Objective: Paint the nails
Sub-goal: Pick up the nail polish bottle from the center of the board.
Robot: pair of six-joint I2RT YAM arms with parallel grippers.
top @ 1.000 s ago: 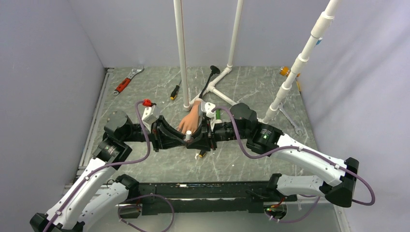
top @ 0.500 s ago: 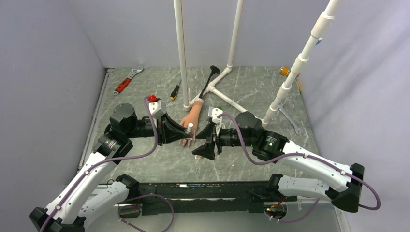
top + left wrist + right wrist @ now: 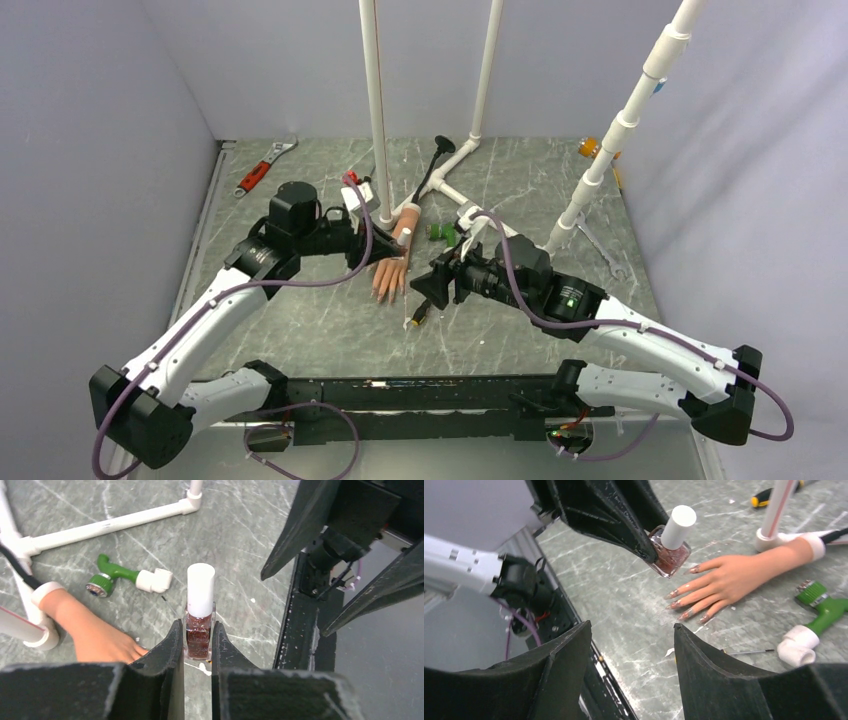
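While the nails tip the mannequin hand lying on the table, the left gripper clamps a capped polish bottle near them; the right gripper hangs nearby, jaws apart and empty.

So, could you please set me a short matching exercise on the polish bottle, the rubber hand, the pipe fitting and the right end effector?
Things:
1. polish bottle
2. rubber hand
3. pipe fitting
4. right end effector

States:
A. open, holding nothing
B. lying palm down
C. clamped in the left end effector
D. green with a white elbow

Pairs: 1-C, 2-B, 3-D, 4-A.
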